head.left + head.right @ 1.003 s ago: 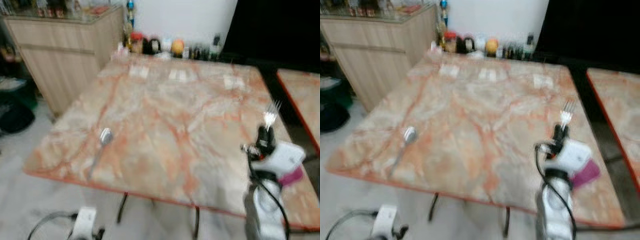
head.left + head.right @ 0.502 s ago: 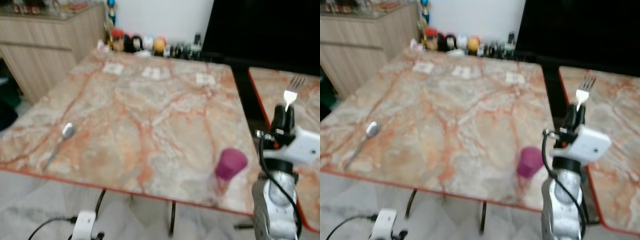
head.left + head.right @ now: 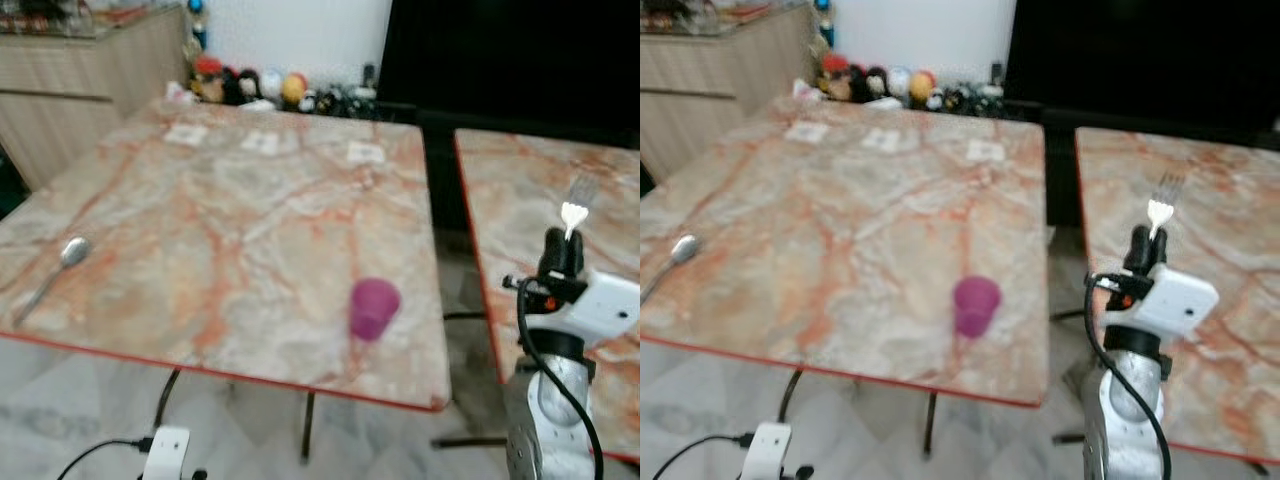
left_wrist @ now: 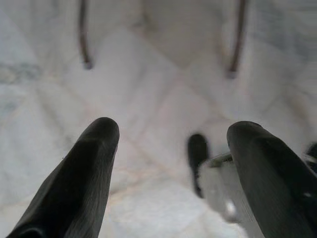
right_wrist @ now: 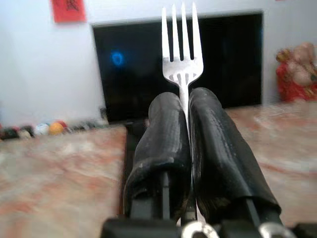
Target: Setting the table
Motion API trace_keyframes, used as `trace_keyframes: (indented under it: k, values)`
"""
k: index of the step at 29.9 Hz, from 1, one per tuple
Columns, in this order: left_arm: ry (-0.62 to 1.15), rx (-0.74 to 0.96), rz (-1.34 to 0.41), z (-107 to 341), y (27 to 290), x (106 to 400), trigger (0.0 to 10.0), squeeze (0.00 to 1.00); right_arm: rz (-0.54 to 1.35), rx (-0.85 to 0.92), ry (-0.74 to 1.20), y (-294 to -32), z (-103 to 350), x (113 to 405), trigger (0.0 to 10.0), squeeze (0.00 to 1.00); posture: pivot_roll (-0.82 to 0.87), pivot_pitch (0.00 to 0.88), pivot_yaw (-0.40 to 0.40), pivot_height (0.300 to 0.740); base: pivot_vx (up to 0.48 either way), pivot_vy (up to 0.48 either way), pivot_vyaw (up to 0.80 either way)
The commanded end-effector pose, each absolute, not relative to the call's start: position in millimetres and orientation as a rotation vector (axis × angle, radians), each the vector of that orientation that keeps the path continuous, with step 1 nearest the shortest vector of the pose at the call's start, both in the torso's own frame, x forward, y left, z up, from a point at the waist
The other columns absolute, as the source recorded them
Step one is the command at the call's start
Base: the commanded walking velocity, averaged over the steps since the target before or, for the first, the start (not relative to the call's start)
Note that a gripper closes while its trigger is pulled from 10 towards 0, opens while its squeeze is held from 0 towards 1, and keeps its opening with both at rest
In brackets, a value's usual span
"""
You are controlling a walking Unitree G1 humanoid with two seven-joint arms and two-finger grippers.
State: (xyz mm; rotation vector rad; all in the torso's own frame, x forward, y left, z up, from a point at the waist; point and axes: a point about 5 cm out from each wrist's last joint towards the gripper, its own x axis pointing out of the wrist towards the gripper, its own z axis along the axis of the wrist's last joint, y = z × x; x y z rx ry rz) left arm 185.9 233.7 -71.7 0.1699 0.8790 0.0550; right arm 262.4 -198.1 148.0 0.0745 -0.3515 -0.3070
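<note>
R gripper (image 3: pixel 562 254) raised near the gap btwn the two marble counters, jaws clamped tight on a fork (image 5: pixel 182 54), tines up. L gripper (image 4: pixel 168 148) hangs low over the pale floor (image 4: pixel 148 94), jaws wide apart, holding nothing. On the near counter (image 3: pixel 230 200): purple cup (image 3: pixel 372 308) near front edge, spoon (image 3: pixel 55 265) far at its left side.

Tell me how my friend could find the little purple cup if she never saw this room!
Start at the big orange-veined marble table on the robot's left. The purple cup stands alone near its front right corner, close to the gap beside the second table. It is the table's one purple thing; the spoon across from it is silver.
</note>
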Motion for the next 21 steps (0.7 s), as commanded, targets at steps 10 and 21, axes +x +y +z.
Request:
trace_keyframes:
  k: [10,21]
  values:
    - [0.902,0.188,0.037,-73.7,233.9,182.5,10.0,0.0,-0.3,0.082,-0.336,-196.2,141.5,265.8,10.0,0.0,0.05,0.0,-0.023,0.74,0.0,-0.349,0.0]
    - [0.904,0.201,0.031,-72.2,236.1,184.5,10.0,0.0,-0.303,0.088,-0.355,-193.6,140.4,266.9,10.0,0.0,0.06,0.0,-0.005,0.74,0.0,-0.349,0.0]
